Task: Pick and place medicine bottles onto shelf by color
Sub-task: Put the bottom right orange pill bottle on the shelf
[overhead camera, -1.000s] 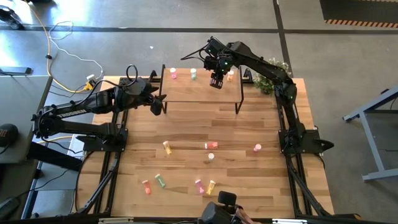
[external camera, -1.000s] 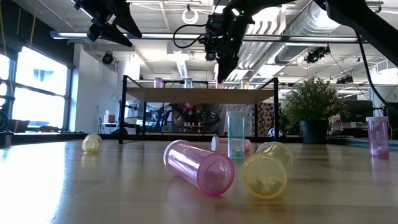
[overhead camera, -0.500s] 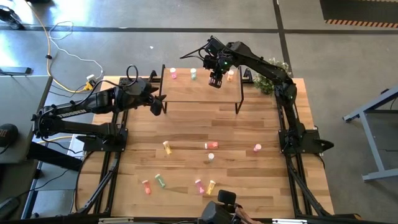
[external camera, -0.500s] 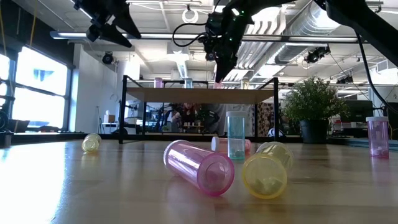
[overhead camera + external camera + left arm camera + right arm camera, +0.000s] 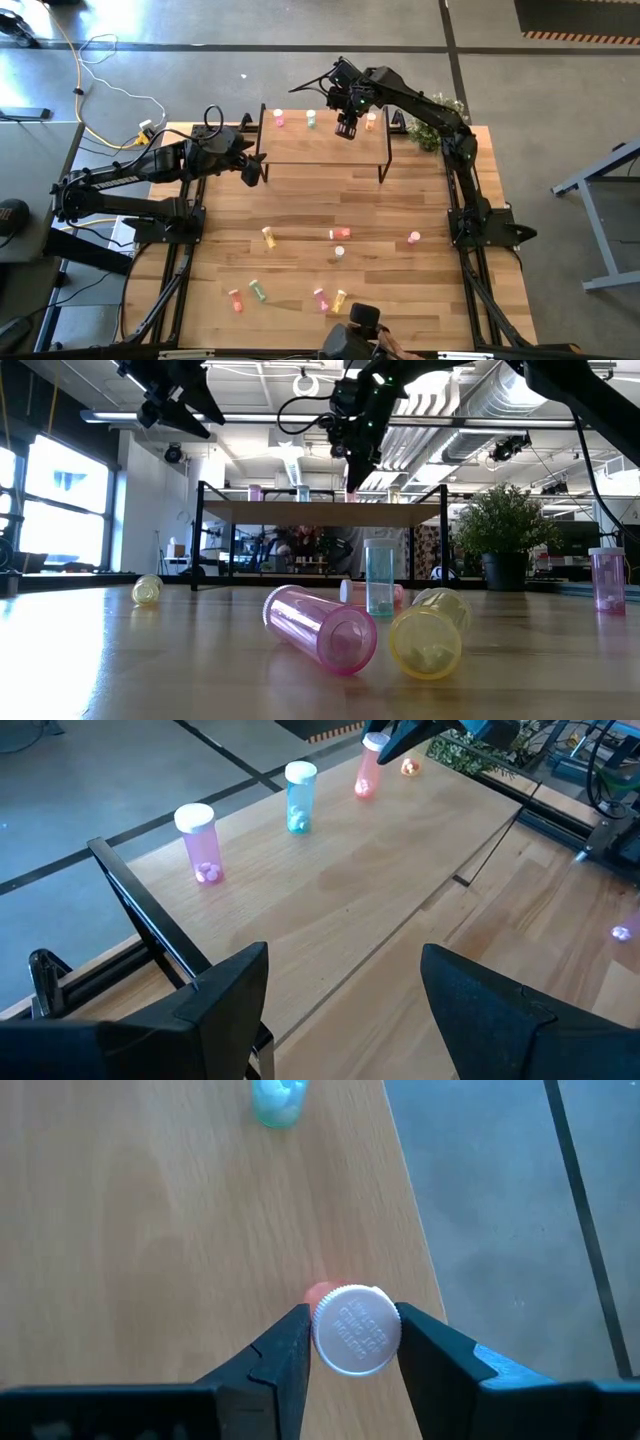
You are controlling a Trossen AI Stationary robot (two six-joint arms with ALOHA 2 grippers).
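Right claw [image 5: 352, 1342] over the shelf [image 5: 320, 145], clamped on a red-orange bottle [image 5: 355, 1330] by its cap. Lower it straight, base flat, then release. On the shelf around the claw: one pink [image 5: 199, 842], one green [image 5: 298, 795], one orange. Left claw [image 5: 340, 995] gaping, idle, well apart. On the desk [image 5: 380, 260] below: about eight loose bottles.
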